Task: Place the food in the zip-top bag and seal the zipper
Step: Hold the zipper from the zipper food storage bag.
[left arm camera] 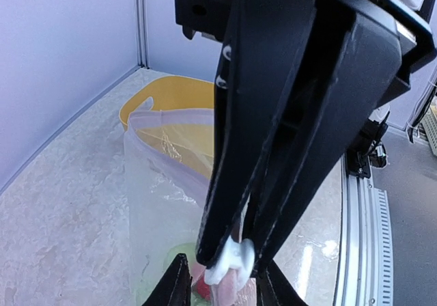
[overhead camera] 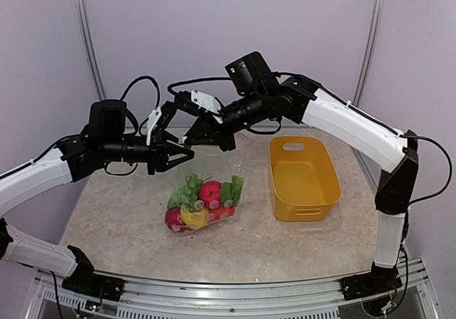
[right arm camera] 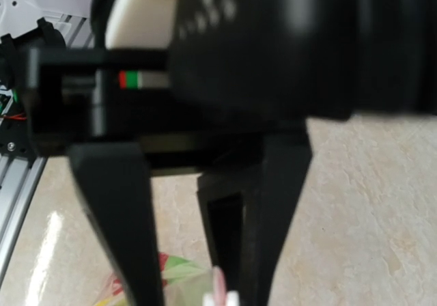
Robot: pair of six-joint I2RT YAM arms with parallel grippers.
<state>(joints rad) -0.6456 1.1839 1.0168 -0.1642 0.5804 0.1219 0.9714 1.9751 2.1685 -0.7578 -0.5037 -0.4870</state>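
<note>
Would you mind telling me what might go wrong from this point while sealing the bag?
The right gripper pinches the white slider only at its fingertips, so it may slip off. The left gripper looks open, so pulling may drag the bag and food instead of closing it.

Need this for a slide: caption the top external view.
Left gripper and right gripper meet at the mouth of a clear plastic zip-top bag holding colourful toy food; empty yellow plastic basket alongside.

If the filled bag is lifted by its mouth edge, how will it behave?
Probably floppy: the bag is thin clear film, wrinkled around the food. The loose round pieces would likely slump downward. It may slip, since the right gripper pinches only the white slider.
</note>
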